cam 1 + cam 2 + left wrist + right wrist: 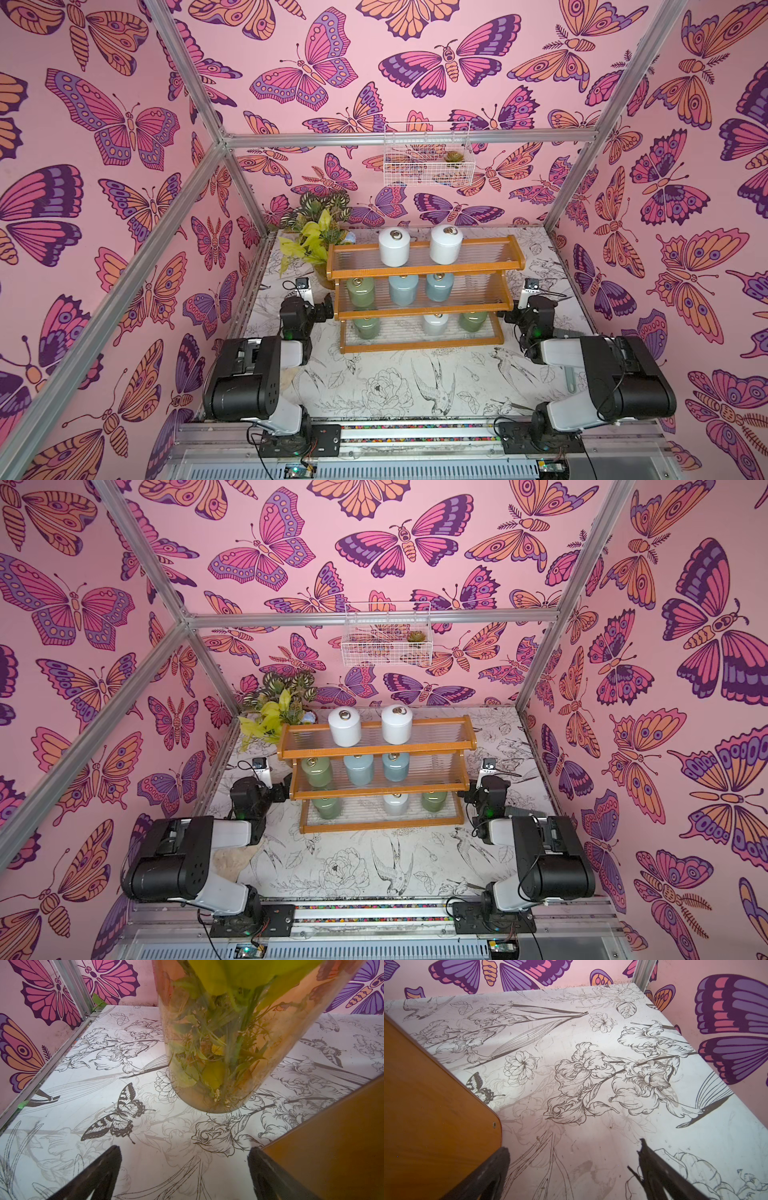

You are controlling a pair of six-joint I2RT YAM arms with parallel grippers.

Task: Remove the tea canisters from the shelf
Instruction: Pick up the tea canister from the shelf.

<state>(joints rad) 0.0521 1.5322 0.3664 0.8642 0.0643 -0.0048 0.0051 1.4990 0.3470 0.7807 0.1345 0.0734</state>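
Butterfly-walled cell, floral table (395,386): all eight tea canisters (394,247) sit on the shelf (424,270) (two white up top, green plus two blue mid, green-white-green bottom), so nothing is off yet. Left hand (184,1153) and right hand (573,1147) gape empty beside the shelf ends. Canisters show only in both top views; wrist views catch just shelf side panels, left also the vase (228,1053).

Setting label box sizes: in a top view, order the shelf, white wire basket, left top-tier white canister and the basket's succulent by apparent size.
1. shelf
2. white wire basket
3. left white canister
4. succulent
None look alike; the basket hangs farther back, so true sizes are unsure.
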